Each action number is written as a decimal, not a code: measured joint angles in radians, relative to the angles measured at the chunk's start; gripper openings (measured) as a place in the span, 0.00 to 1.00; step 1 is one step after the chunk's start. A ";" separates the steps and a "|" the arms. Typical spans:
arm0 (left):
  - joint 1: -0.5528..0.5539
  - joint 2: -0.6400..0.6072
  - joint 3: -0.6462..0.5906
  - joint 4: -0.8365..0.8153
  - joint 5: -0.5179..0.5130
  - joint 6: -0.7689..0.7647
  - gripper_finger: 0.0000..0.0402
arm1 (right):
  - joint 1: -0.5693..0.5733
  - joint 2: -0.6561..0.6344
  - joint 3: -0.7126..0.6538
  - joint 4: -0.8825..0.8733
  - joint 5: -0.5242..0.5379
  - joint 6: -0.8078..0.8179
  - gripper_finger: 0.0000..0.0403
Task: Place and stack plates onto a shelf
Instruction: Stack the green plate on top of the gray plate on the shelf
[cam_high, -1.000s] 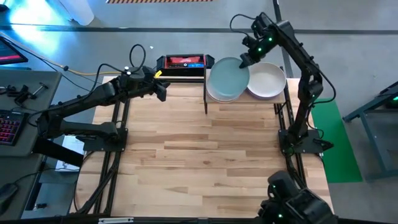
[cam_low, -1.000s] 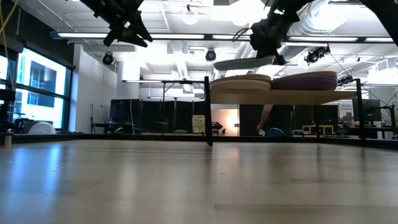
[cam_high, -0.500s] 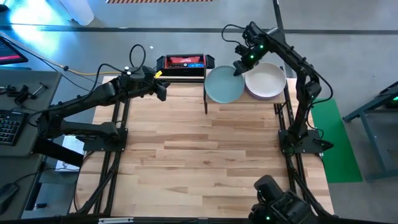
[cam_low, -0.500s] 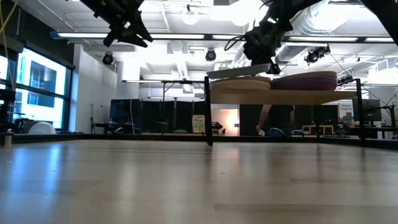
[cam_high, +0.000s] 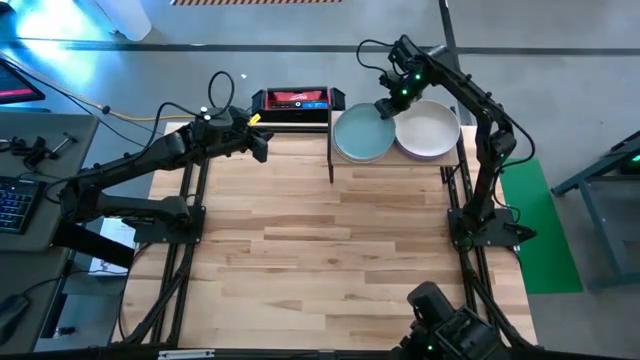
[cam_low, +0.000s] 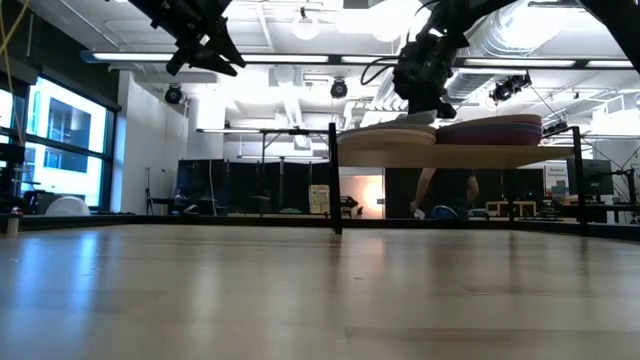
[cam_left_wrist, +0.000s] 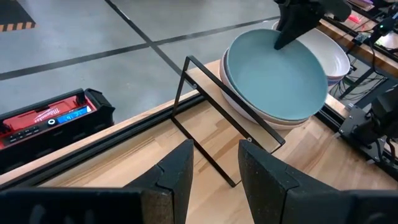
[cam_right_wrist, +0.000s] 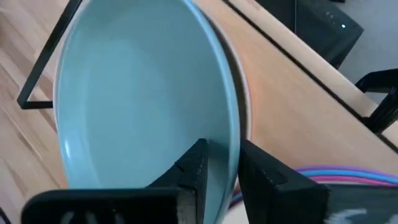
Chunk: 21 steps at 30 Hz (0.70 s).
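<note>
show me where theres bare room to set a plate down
The wooden tabletop between the two arms, in front of the shelf, is bare. The shelf is crowded: two plate stacks fill it, the right gripper on the teal plate.

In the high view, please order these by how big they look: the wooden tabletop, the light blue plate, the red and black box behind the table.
1. The wooden tabletop, clearly largest.
2. The light blue plate.
3. The red and black box, looking close to the plate in area; it also lies lower, farther from the camera, so this order is unsure.
</note>
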 joint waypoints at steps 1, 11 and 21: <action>0.000 0.000 0.000 0.000 0.000 0.000 0.29 | 0.000 0.000 0.000 0.003 -0.001 0.000 0.15; 0.000 0.000 0.000 0.000 0.000 0.000 0.29 | 0.000 0.000 0.000 0.029 0.010 -0.003 0.16; 0.000 0.000 0.000 0.000 0.000 -0.001 0.29 | 0.007 0.000 0.002 0.015 0.067 -0.034 0.16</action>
